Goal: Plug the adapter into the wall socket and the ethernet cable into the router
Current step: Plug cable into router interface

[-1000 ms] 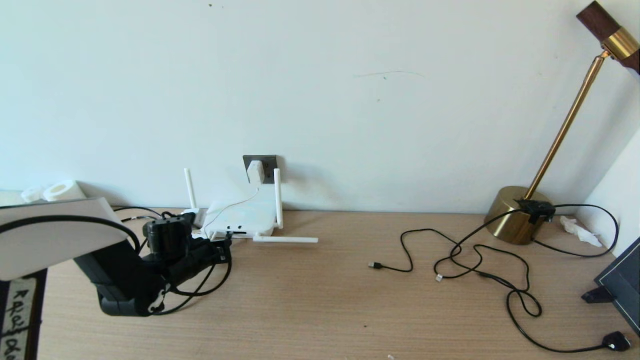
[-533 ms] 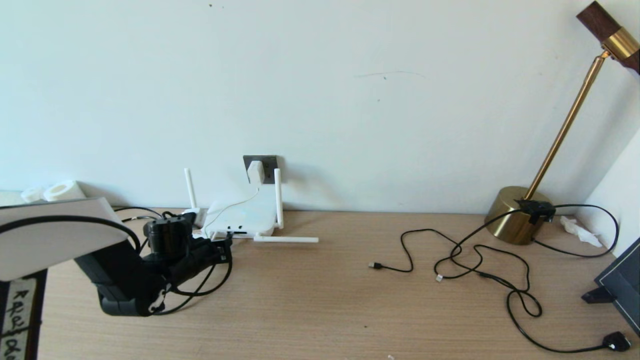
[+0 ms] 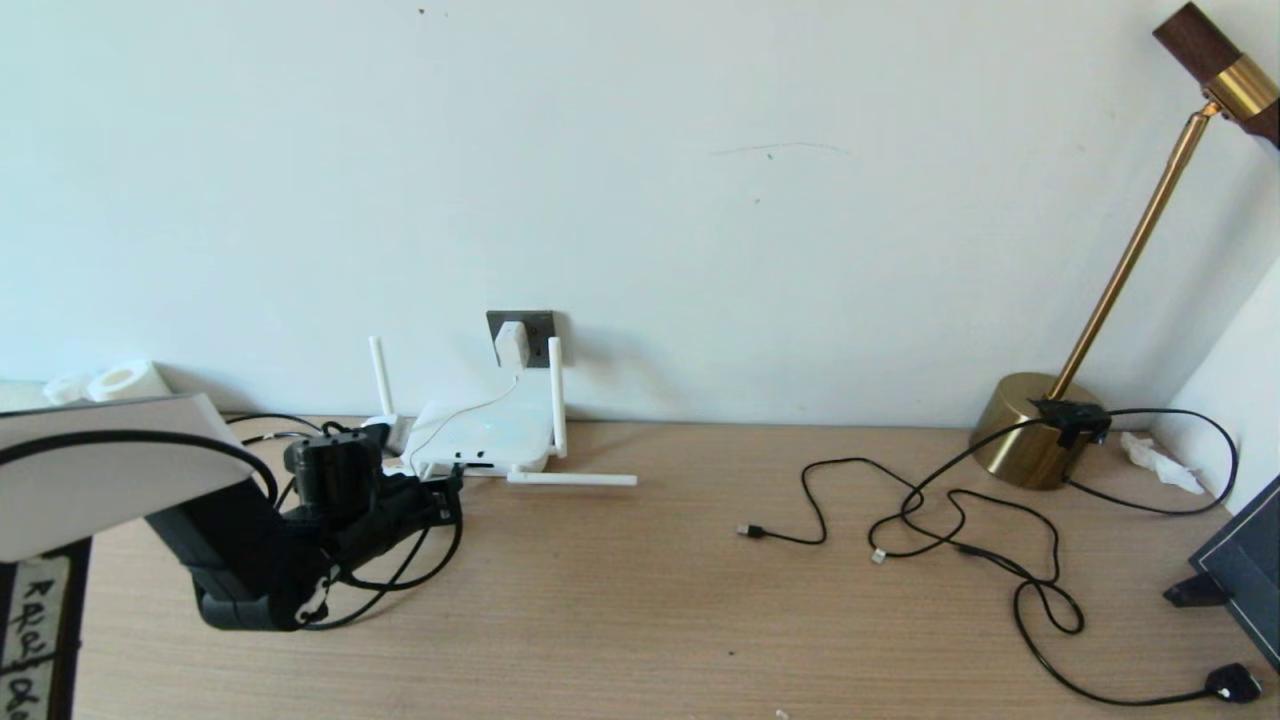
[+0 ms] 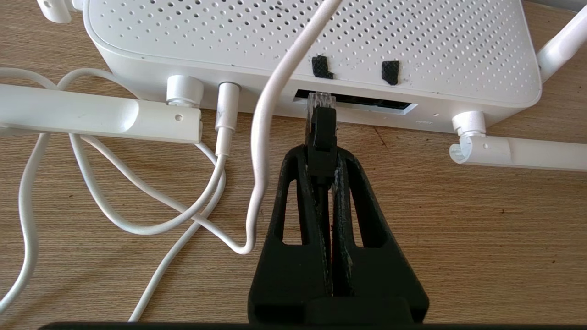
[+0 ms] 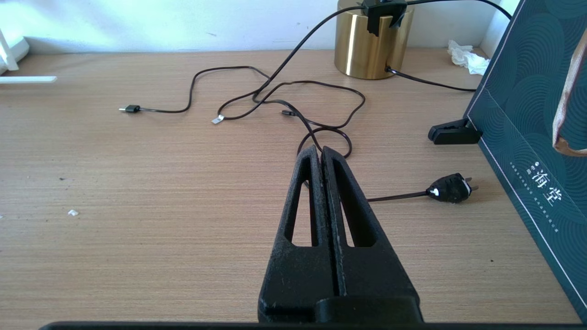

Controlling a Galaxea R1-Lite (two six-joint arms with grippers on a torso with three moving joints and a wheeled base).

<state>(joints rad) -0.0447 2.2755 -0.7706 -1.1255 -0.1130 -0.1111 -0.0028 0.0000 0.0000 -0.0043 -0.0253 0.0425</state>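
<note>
A home or home-office corner was suggested: a wood-grain counter [image 3: 700, 600] set against a plain white wall [image 3: 700, 200], a brass lamp [image 3: 1035, 430], a router [image 3: 485, 435] and loose cables [image 3: 950, 530] were seen.

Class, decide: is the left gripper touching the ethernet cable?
Touching. The left wrist view shows the left gripper shut on the black boot of the ethernet cable, its clear tip at the router port slot.
</note>
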